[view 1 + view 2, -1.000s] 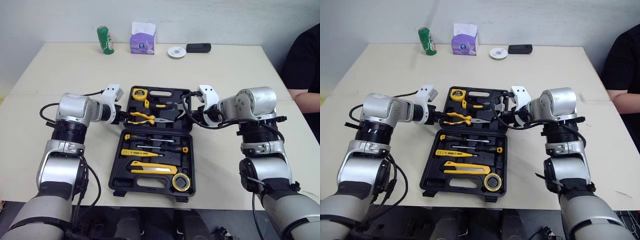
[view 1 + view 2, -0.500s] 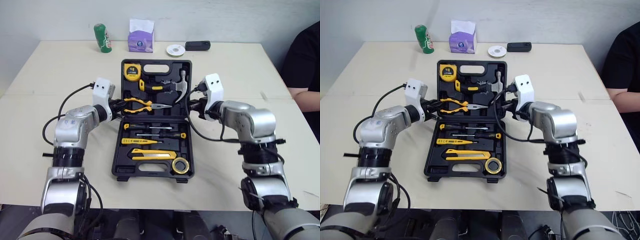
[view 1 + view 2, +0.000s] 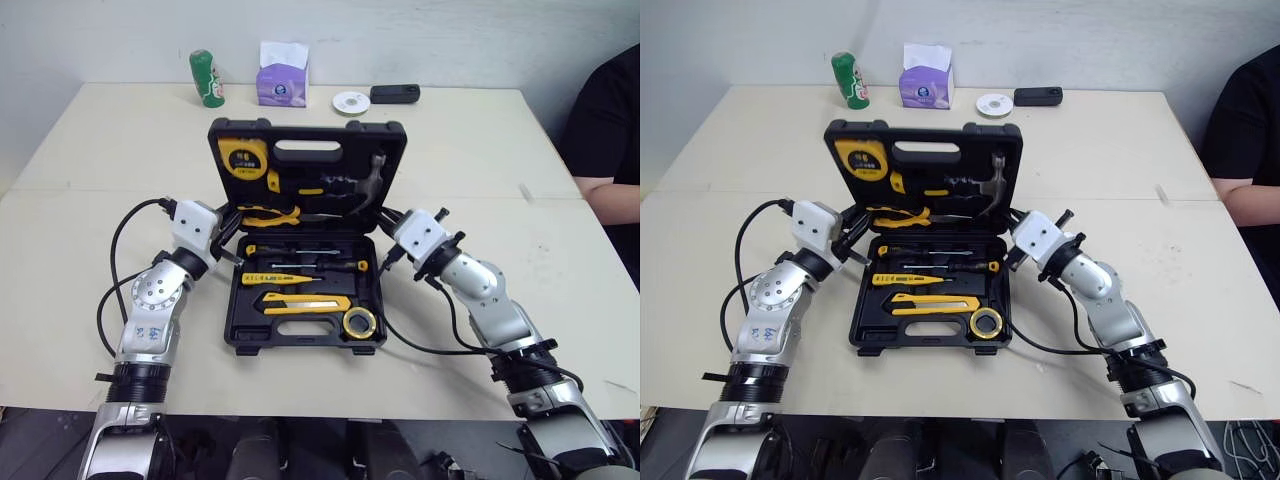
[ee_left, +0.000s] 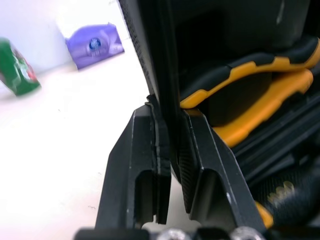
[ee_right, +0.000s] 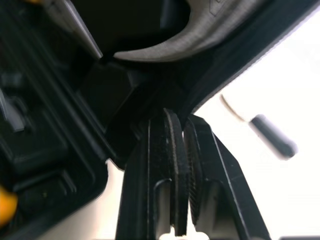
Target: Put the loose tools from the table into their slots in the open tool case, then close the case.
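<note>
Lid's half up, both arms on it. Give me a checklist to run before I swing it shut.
1. Left pincer clamped on the left wall of the lid: ok.
2. Right pincer gripping the lid's right edge: ok.
3. Pliers, hammer and tape measure seated in the lid: ok.
4. Screwdrivers, knife and tape roll seated in the base: ok.
5. Right arm's cable outside the base's rim: ok.
6. Lid shut: not ok, it stands partly raised.

Flanks: bare table (image 3: pixel 90 200) both sides of case (image 3: pixel 300 347).
Behind lid (image 3: pixel 398 140): can (image 3: pixel 207 78), tissue box (image 3: pixel 282 82), white disc (image 3: pixel 351 102), black device (image 3: pixel 395 93).
Far right: person's arm (image 3: pixel 605 190).
</note>
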`<state>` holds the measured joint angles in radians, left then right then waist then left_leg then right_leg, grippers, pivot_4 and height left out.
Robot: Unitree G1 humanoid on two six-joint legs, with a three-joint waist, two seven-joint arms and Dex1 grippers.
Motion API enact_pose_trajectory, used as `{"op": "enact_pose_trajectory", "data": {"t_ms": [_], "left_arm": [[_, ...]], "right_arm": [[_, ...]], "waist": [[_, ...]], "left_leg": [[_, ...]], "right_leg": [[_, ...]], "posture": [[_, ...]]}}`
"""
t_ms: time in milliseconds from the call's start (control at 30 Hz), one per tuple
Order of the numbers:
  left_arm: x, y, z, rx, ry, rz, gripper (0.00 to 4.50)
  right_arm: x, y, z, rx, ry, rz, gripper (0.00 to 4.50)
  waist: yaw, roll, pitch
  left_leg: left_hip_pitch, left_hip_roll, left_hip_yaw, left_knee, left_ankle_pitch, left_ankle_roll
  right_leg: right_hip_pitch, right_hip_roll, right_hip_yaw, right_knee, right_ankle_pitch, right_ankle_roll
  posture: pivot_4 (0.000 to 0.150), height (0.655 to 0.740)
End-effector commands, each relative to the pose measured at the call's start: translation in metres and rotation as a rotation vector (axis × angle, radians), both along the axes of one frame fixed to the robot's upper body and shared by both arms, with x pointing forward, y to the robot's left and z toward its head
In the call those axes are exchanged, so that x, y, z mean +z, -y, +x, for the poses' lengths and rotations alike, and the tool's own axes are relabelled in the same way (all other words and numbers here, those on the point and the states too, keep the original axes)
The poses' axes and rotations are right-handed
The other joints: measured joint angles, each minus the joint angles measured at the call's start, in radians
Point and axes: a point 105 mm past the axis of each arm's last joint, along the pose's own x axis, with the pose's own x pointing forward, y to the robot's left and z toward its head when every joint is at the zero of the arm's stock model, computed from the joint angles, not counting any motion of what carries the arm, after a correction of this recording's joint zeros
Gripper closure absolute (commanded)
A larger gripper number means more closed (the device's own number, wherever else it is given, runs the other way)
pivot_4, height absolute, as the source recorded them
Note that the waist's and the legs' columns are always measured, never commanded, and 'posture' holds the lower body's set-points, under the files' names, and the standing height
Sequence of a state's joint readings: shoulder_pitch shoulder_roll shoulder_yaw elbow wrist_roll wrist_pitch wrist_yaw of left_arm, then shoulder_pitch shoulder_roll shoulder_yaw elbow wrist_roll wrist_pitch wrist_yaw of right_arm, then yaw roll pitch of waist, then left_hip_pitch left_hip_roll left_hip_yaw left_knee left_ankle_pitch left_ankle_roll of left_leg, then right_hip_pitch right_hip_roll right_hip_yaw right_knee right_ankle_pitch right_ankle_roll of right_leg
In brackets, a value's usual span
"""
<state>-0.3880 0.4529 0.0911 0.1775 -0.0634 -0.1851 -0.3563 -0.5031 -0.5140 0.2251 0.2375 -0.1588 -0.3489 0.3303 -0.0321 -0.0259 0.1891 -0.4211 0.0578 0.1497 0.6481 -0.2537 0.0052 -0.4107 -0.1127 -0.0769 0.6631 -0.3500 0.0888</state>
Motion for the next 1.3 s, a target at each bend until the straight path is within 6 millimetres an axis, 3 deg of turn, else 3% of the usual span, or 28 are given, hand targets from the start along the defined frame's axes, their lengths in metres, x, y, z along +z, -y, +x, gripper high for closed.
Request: {"op": "enact_pose_trajectory", "data": {"t_ms": [33,200,333,367,467,567,633,667,700,833,967,1067,1233,1267,1300], "left_arm": [[0.014,-0.04,-0.01,0.149,0.141,0.137,4.31],[-0.004,-0.043,-0.016,0.146,0.118,0.189,4.31],[-0.014,-0.045,-0.022,0.116,0.048,0.144,4.31],[-0.014,-0.045,-0.025,0.094,0.028,0.109,3.89],[-0.016,-0.044,-0.034,0.019,-0.042,0.084,2.64],[-0.019,-0.055,-0.049,-0.026,-0.149,0.054,1.23],[-0.019,-0.066,-0.06,-0.026,-0.209,0.027,1.22],[-0.018,-0.073,-0.065,-0.023,-0.237,0.015,1.22],[-0.018,-0.077,-0.069,-0.019,-0.257,0.007,1.22],[-0.011,-0.09,-0.07,-0.001,-0.3,-0.033,1.22],[0.0,-0.087,-0.052,0.001,-0.27,-0.063,1.22],[0.001,-0.08,-0.037,-0.019,-0.291,-0.079,2.01],[-0.007,-0.068,-0.01,-0.056,-0.35,-0.065,4.31],[-0.009,-0.066,-0.004,-0.057,-0.367,-0.056,4.5],[-0.01,-0.064,0.001,-0.062,-0.378,-0.049,4.5]], "right_arm": [[-0.021,0.043,-0.003,-0.101,0.092,-0.162,4.5],[-0.045,0.05,-0.011,-0.076,0.154,-0.28,4.5],[-0.051,0.048,-0.017,-0.046,0.17,-0.314,4.5],[-0.05,0.048,-0.019,-0.039,0.174,-0.304,4.5],[-0.046,0.052,-0.022,-0.036,0.168,-0.289,3.31],[-0.041,0.062,-0.026,-0.048,0.138,-0.269,1.77],[-0.04,0.069,-0.03,-0.05,0.101,-0.265,0.91],[-0.041,0.072,-0.034,-0.039,0.07,-0.262,0.18],[-0.044,0.074,-0.036,-0.028,0.026,-0.256,0.08],[-0.051,0.077,-0.051,0.05,-0.135,-0.188,0.08],[-0.056,0.068,-0.067,0.163,-0.389,-0.018,0.08],[-0.063,0.059,-0.085,0.249,-0.52,-0.008,1.38],[-0.076,0.056,-0.1,0.275,-0.62,-0.069,3.99],[-0.077,0.057,-0.098,0.254,-0.621,-0.07,4.45],[-0.077,0.057,-0.095,0.237,-0.618,-0.069,4.45]], "waist": [[0.0,0.0,0.0],[0.001,-0.001,-0.001],[0.0,-0.001,-0.001],[0.0,-0.001,-0.001],[0.0,-0.001,-0.001],[0.001,-0.001,-0.001],[0.0,-0.001,-0.001],[0.0,-0.001,-0.001],[0.0,-0.001,-0.001],[0.003,-0.001,-0.001],[0.008,-0.001,-0.001],[0.007,-0.001,-0.001],[0.005,-0.002,-0.001],[0.004,-0.002,-0.001],[0.004,-0.002,-0.002]], "left_leg": [[0.0,0.0,0.0,0.0,0.0,0.0],[0.001,0.001,0.0,0.0,0.0,0.0],[0.009,0.001,0.0,-0.002,0.0,0.0],[0.014,0.001,0.0,-0.004,-0.001,-0.001],[0.018,0.004,0.0,-0.003,-0.004,-0.002],[0.016,0.004,0.0,-0.002,-0.004,-0.002],[0.017,0.004,0.0,-0.001,-0.004,-0.002],[0.017,0.004,0.0,-0.001,-0.004,-0.002],[0.018,0.004,-0.001,-0.001,-0.004,-0.002],[0.018,0.005,-0.002,-0.002,-0.004,-0.003],[0.018,0.005,-0.006,-0.001,-0.007,-0.001],[0.018,0.005,-0.006,-0.001,-0.008,0.0],[0.018,0.005,-0.003,0.0,-0.008,0.0],[0.018,0.005,-0.003,0.0,-0.008,0.0],[0.018,0.005,-0.002,0.001,-0.008,0.0]], "right_leg": [[0.0,0.0,0.0,0.0,0.0,0.0],[0.001,0.0,0.0,0.0,0.0,0.0],[0.01,0.0,0.0,-0.003,0.0,0.0],[0.015,0.0,0.0,-0.005,0.0,-0.001],[0.019,0.002,0.0,-0.006,-0.001,-0.001],[0.019,0.001,0.0,-0.005,-0.001,-0.001],[0.019,0.001,0.0,-0.005,-0.001,-0.001],[0.019,0.001,0.0,-0.005,-0.001,-0.001],[0.02,0.001,0.001,-0.005,-0.001,-0.002],[0.02,0.002,0.002,-0.005,-0.002,-0.003],[0.024,0.002,0.002,-0.006,-0.002,-0.003],[0.024,0.001,0.001,-0.006,-0.002,-0.002],[0.023,0.003,-0.003,-0.006,-0.001,-0.002],[0.022,0.003,-0.003,-0.005,-0.001,-0.002],[0.022,0.003,-0.002,-0.005,-0.001,-0.002]], "posture": [[0.15,0.74],[0.15,0.74],[0.15,0.74],[0.15,0.74],[0.15,0.74],[0.15,0.74],[0.15,0.74],[0.15,0.74],[0.15,0.74],[0.15,0.74],[0.15,0.74],[0.15,0.74],[0.15,0.74],[0.15,0.74],[0.15,0.74]]}}
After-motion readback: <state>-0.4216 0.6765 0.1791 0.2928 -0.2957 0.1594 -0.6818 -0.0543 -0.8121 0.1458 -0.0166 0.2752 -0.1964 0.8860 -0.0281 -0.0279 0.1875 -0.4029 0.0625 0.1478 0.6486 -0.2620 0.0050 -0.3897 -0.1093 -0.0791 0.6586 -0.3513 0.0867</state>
